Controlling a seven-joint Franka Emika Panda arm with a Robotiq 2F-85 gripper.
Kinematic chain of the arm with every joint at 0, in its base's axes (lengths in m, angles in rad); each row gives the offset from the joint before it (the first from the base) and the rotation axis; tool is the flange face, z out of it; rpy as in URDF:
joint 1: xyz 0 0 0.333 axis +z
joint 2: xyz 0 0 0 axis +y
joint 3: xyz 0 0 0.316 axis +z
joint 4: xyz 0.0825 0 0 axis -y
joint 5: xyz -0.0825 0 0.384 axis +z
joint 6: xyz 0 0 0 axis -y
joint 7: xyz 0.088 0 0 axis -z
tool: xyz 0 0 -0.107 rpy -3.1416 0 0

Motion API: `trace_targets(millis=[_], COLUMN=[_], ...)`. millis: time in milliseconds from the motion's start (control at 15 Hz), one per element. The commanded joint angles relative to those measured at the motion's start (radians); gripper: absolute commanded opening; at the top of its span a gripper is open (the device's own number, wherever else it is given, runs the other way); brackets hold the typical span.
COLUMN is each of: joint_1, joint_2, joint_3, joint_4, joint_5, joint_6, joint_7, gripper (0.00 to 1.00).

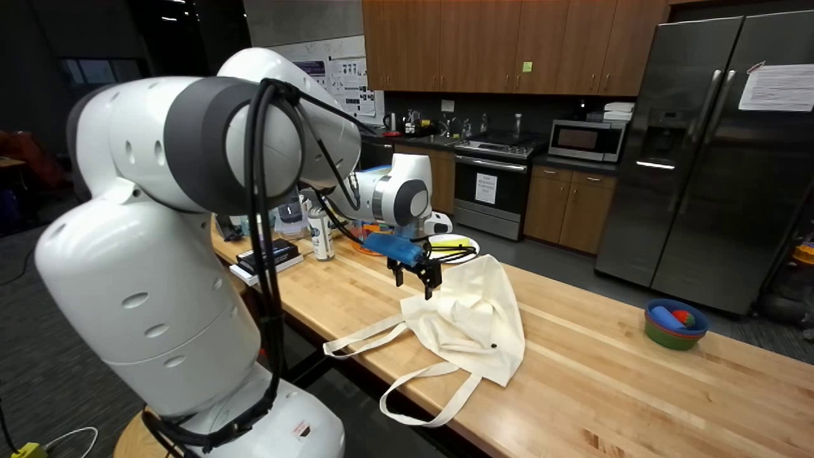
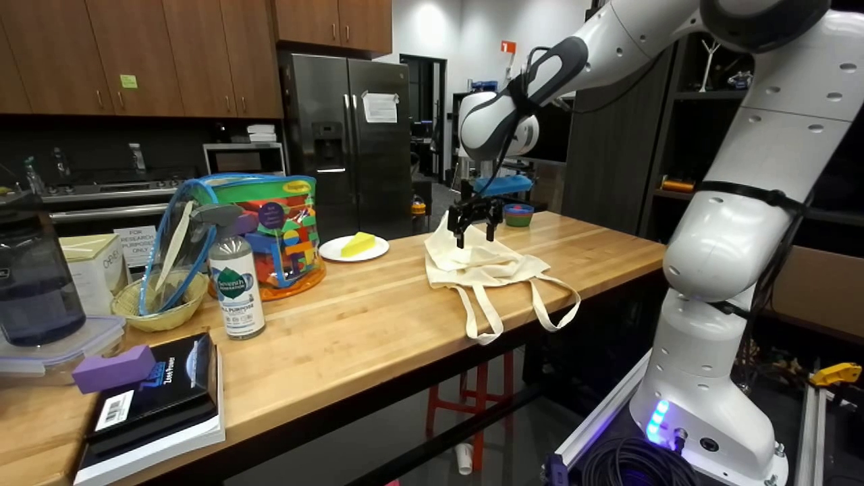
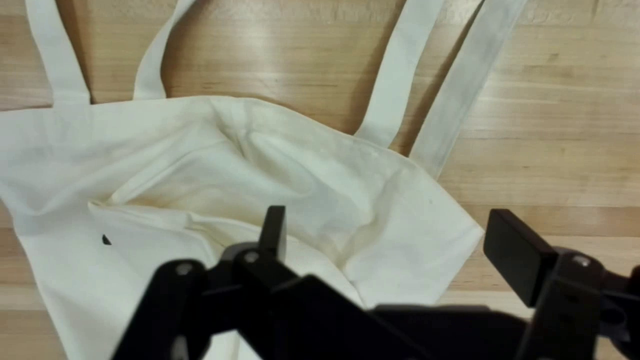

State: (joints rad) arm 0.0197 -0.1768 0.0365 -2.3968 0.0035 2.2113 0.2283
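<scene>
A cream cloth tote bag (image 1: pixel 470 331) lies crumpled on the wooden table (image 1: pixel 585 356). It also shows in an exterior view (image 2: pixel 459 260) and in the wrist view (image 3: pixel 310 180). Its straps spread out, and some hang over the table's edge. My gripper (image 1: pixel 413 287) is open and empty, pointing down just above the bag. It also shows in an exterior view (image 2: pixel 475 237). In the wrist view the two fingers (image 3: pixel 389 217) stand wide apart, with a corner of the bag between them in the picture. They appear not to touch the cloth.
A white plate (image 2: pixel 331 252) with a yellow wedge (image 2: pixel 358 244) stands near the bag. Stacked bowls (image 1: pixel 675 338) hold blue and red items. A spray bottle (image 2: pixel 236 290), a clear bag of toy blocks (image 2: pixel 290 236), a basket (image 2: pixel 162 317) and books (image 2: pixel 152 398) stand at one end.
</scene>
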Motion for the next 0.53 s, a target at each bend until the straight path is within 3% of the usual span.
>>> trace_targets(millis=[0, 467], joint_1=[-0.020, -0.008], joint_2=[0.032, 0.037], joint_3=[0.012, 0.004], joint_4=[0.002, 0.002], joint_5=[-0.071, -0.046], joint_6=[0.042, 0.022], joint_7=[0.091, 0.058], gripper=[1.00, 1.00])
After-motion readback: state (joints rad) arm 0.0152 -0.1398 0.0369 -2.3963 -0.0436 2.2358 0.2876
